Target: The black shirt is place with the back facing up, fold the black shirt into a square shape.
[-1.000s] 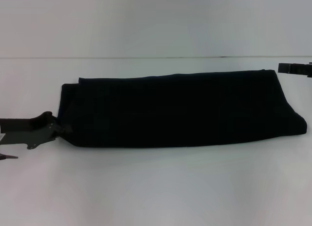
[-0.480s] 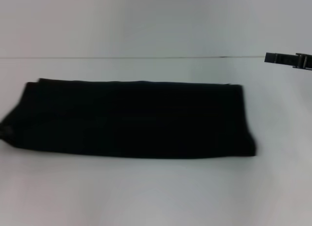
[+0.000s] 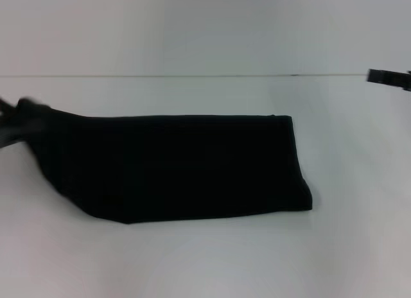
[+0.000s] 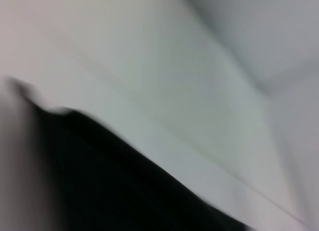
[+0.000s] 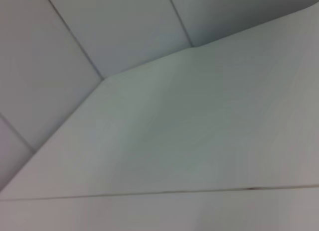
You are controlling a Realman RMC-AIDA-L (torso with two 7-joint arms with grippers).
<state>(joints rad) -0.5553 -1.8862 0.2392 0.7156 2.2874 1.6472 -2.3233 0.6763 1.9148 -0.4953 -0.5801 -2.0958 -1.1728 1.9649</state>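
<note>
White counter (image 3: pixel 205 259) fills the near part of the head view, bare up to the front hem of the black shirt (image 3: pixel 180 166). The shirt lies folded into 1 long band across the middle of the counter, plain black on its upper face, with no lettering showing. Its near edge runs from a low corner toward the left up to a rounded corner on the right, and its far edge is straight and roughly parallel to the counter's back edge. The right end is cut clean and lies flat. The left end narrows and rises toward the frame's left border, where the fabric meets the left tool (image 3: pixel 9 118), which shows there only as a dark smear; it is pinching the cloth and holding that end up.

In the left wrist view the shirt (image 4: pixel 109 186) appears as a black mass with a slanting edge against the pale counter (image 4: pixel 164 81).

Farther back, at the right border of the head view, the right tool (image 3: pixel 388 78) hangs above the counter's far right part, well apart from the shirt; its state cannot be told. The right wrist view shows only the counter (image 5: pixel 189 136) and the wall (image 5: pixel 99 27) behind it.
</note>
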